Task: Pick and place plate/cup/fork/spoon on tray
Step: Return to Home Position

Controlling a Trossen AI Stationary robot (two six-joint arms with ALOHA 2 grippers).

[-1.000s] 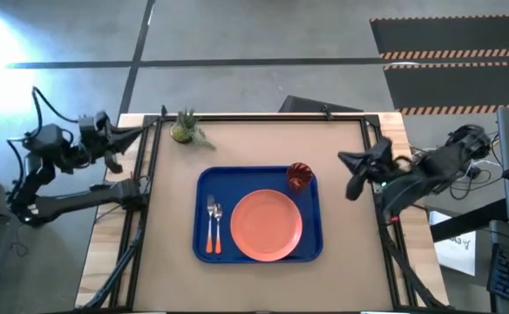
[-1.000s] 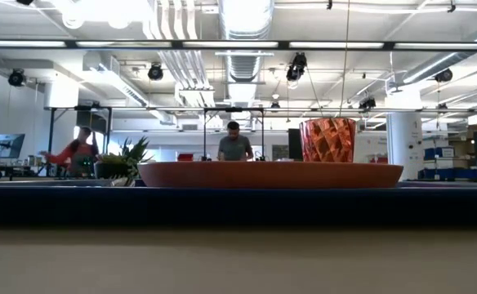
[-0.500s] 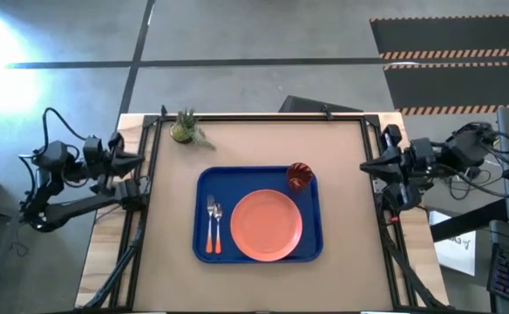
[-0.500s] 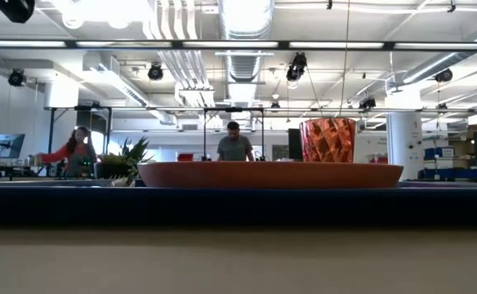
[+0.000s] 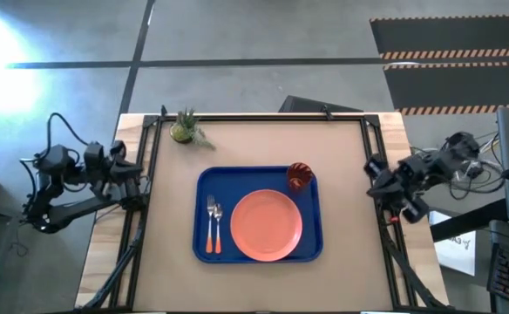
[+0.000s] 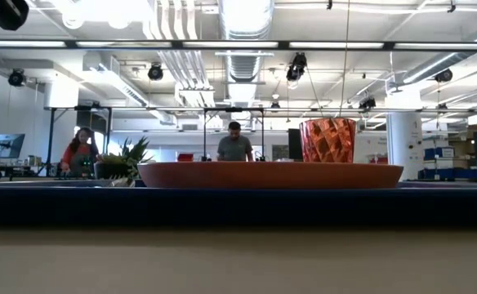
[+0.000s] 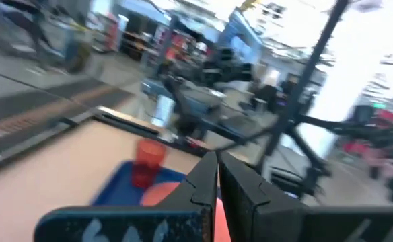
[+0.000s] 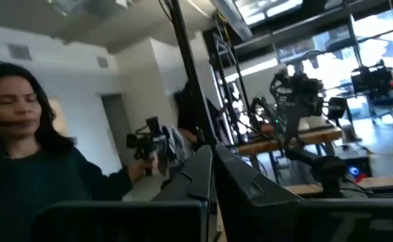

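The blue tray [image 5: 311, 249] lies mid-table. On it rest the salmon-pink plate [image 5: 267, 225], the dark red cup [image 5: 299, 176] at its far right corner, and the orange-handled fork [image 5: 210, 223] and spoon [image 5: 218, 225] side by side left of the plate. In the low view the plate [image 6: 269, 174] and cup [image 6: 328, 140] stand above the tray rim [image 6: 238, 204]. My left gripper [image 5: 131, 171] is shut at the table's left edge, my right gripper [image 5: 369, 171] shut at the right edge. Both are clear of the tray and hold nothing.
A small green potted plant [image 5: 185, 129] stands near the far left corner. Black frame rails [image 5: 141, 201] run along the table's left and right edges. A person [image 8: 21, 154] shows in the right wrist view, and people stand in the room behind [image 6: 235, 147].
Both arms have drawn back. My right gripper has left the space over the table for the right edge and has turned. My left gripper has come down toward the near side along the left edge. Nothing on the tray has moved.
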